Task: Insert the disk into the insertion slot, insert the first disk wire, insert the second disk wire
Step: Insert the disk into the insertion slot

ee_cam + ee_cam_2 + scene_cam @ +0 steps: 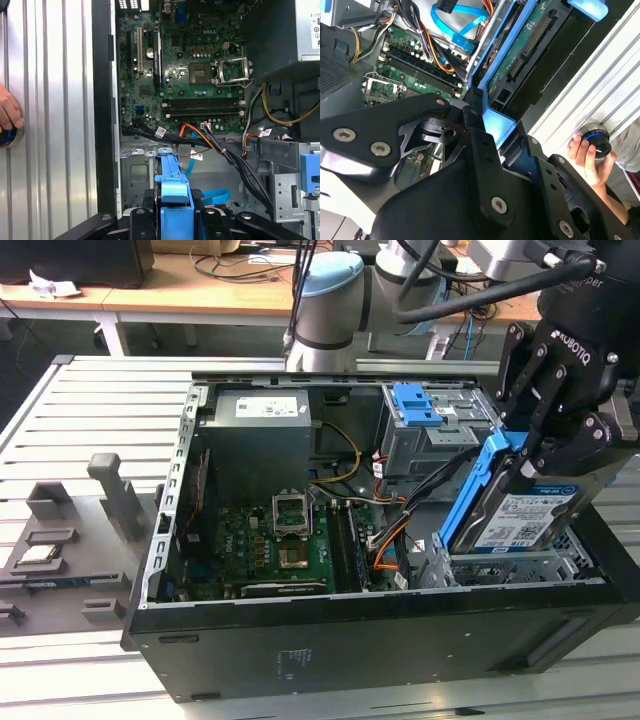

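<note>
Looking across the open case (pixel 300 650) from the motherboard (pixel 280 540): just to its right in the exterior view runs the first disk wire (pixel 383 550), red and orange, with the light-blue second disk wire (pixel 212 195) near it. Further right sits the insertion slot (pixel 510 565). Above it the gripper (pixel 535 452) is clamped on the disk (pixel 530 515), which hangs tilted in its blue carrier (pixel 478 490), lower end close over the slot.
</note>
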Controlling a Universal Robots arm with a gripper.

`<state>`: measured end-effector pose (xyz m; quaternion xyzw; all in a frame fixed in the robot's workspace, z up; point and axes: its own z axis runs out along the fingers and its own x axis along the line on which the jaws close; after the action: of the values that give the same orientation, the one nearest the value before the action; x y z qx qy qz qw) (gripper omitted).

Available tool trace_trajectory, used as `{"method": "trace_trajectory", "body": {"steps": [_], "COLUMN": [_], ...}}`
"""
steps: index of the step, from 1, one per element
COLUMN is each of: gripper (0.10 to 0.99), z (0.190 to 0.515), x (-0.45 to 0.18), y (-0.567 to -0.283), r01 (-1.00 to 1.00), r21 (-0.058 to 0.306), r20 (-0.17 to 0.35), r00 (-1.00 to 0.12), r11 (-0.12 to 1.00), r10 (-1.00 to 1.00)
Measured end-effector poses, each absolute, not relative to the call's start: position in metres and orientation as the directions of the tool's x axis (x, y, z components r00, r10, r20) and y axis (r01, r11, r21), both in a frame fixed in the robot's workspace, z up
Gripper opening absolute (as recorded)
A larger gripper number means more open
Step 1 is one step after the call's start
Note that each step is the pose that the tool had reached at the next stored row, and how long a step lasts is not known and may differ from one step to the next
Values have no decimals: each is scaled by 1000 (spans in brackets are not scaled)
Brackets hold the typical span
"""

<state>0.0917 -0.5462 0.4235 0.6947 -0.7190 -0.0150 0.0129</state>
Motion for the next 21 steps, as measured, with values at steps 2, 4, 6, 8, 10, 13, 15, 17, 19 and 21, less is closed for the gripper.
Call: {"method": "trace_trajectory", "body": {"steps": [2, 4, 6, 8, 10, 13, 15, 17, 19, 21], "gripper": [369, 369, 369, 369, 369, 369, 369, 369, 376, 443], "z": [417, 412, 407, 402, 397, 392, 392, 392, 392, 392], "x": [92, 92, 92, 92, 92, 92, 92, 92, 92, 92], "y": [-546, -546, -546, -546, -546, -546, -546, -546, -546, -546], "r01": [-999, -999, -999, -999, -999, -999, -999, -999, -999, -999], "r21": [39, 39, 39, 39, 40, 39, 39, 39, 39, 39], "r20": [-2, -2, -2, -2, -2, -2, -2, -2, -2, -2], "r00": [-34, -34, -35, -34, -34, -34, -34, -34, -35, -34], "r11": [34, 34, 34, 34, 34, 34, 34, 34, 34, 34], "r10": [-999, -999, -999, -999, -999, -999, -999, -999, -999, -999]}}
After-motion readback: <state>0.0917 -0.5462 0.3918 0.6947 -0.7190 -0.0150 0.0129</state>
